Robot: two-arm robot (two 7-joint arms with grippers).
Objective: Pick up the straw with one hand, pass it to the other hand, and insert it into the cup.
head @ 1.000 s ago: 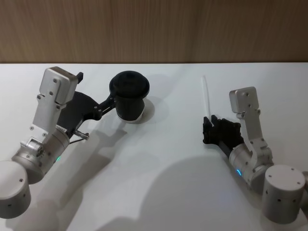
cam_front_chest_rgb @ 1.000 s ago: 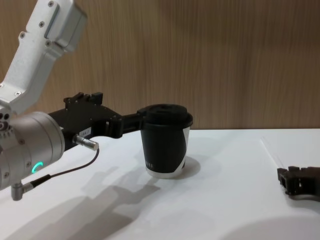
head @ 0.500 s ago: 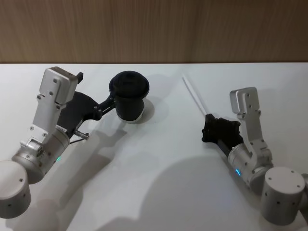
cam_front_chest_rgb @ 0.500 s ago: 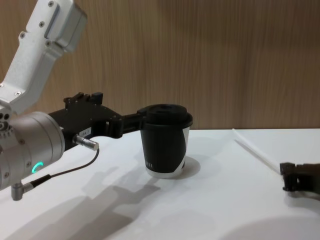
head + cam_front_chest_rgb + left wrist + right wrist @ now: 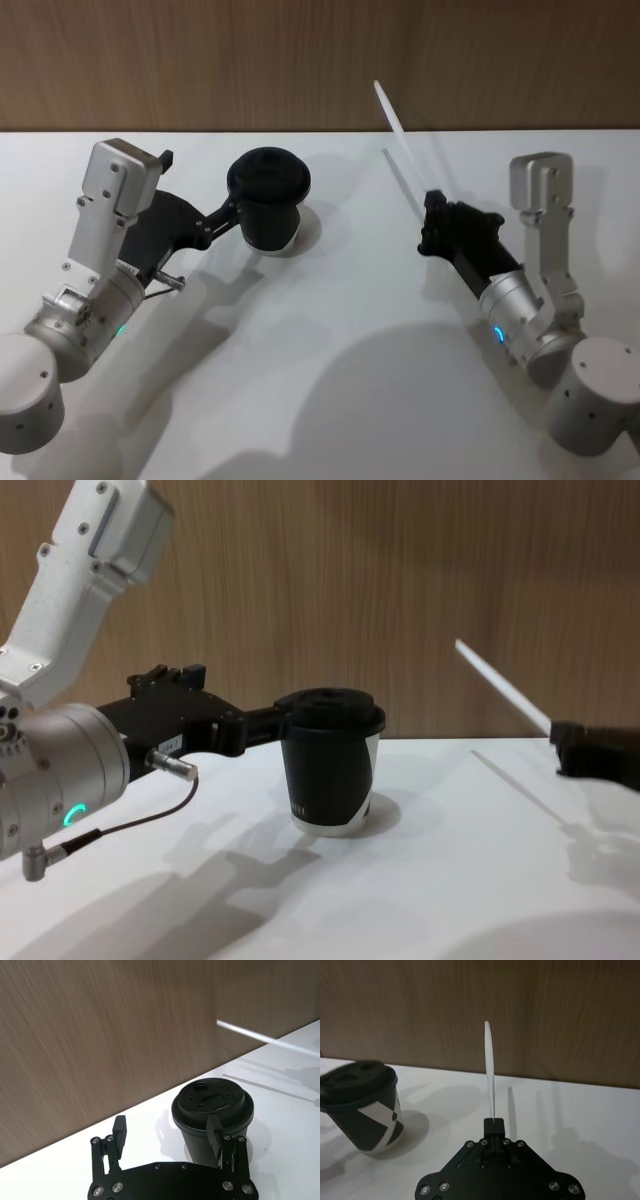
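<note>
The black cup (image 5: 268,190) with its domed lid stands upright at the back left of the white table. My left gripper (image 5: 200,185), the one with the silver wrist, is open beside it, with one finger (image 5: 215,1132) at the cup's (image 5: 212,1102) near side. My right gripper (image 5: 432,215) is shut on the lower end of the white straw (image 5: 400,135) and holds it off the table. The straw slants up and back toward the cup's side. In the chest view the straw (image 5: 500,685) rises from the right gripper (image 5: 560,745), well right of the cup (image 5: 330,770).
A wooden wall runs along the far edge of the table (image 5: 330,350). A thin black cable (image 5: 130,825) loops under my left wrist. Between the cup and the right gripper lies bare tabletop.
My right gripper has risen and swung the straw from lying low over the table to slanting up in the air. The left arm and the cup have not moved.
</note>
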